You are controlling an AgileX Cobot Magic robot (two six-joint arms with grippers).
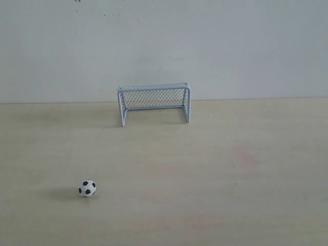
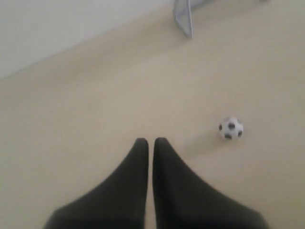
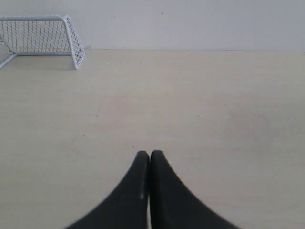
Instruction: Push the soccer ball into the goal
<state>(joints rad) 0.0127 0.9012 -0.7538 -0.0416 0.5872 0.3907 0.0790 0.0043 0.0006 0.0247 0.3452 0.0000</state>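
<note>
The soccer ball (image 1: 87, 188), tiny, white with black patches, rests on the pale table at the front left. The goal (image 1: 154, 103), a pale blue-white frame with mesh netting, stands at the back centre against the wall, its mouth facing forward. Neither arm shows in the exterior view. In the left wrist view my left gripper (image 2: 150, 142) is shut and holds nothing; the soccer ball (image 2: 231, 128) lies off to one side of its tips, and a corner of the goal (image 2: 183, 16) sits far ahead. My right gripper (image 3: 149, 154) is shut and empty, with the goal (image 3: 43, 38) far ahead.
A pale wooden tabletop (image 1: 230, 169) spreads from the front edge to a plain grey-white wall (image 1: 164, 46) right behind the goal. Nothing else stands on it.
</note>
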